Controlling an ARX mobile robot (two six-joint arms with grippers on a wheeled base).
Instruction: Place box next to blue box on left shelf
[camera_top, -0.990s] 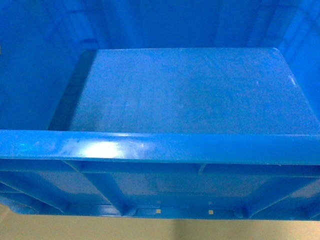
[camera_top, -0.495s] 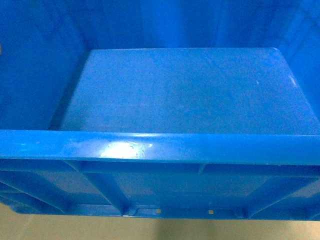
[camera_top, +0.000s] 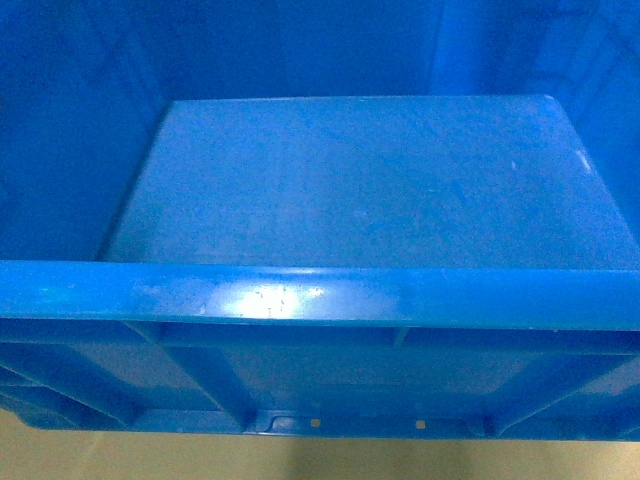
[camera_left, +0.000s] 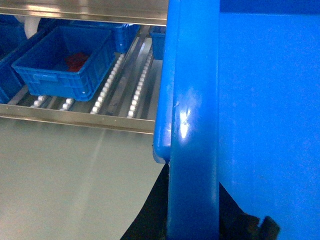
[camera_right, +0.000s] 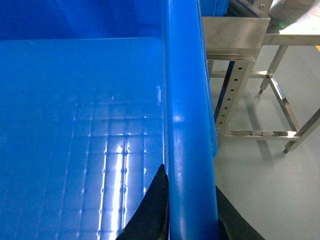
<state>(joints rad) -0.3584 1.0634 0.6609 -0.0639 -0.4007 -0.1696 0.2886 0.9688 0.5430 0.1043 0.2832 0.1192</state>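
- The left shelf (camera_left: 120, 85) is seen ahead of and to the left of the left gripper (camera_left: 192, 220), well apart from it; its roller tracks lie open between a smaller blue box (camera_left: 62, 60), in which something red lies, and another blue crate (camera_left: 159, 42) further back.
- The box (camera_top: 350, 190) is held off the shelf: in the left wrist view its left wall is straddled by the left gripper's dark fingers (camera_left: 150, 210), one on each side, pinched onto it just below the rolled rim.
- In the head view nearly everything is filled by the box's bare floor and near rim; neither gripper can be made out there.
- On the right, the opposite wall is clamped likewise between the dark fingers (camera_right: 152, 205) of the right gripper (camera_right: 192, 220); a steel frame (camera_right: 260, 75) stands beyond them.
- The pickup is judged done; the carry to the shelf, the setting down beside the blue box and the release are left.
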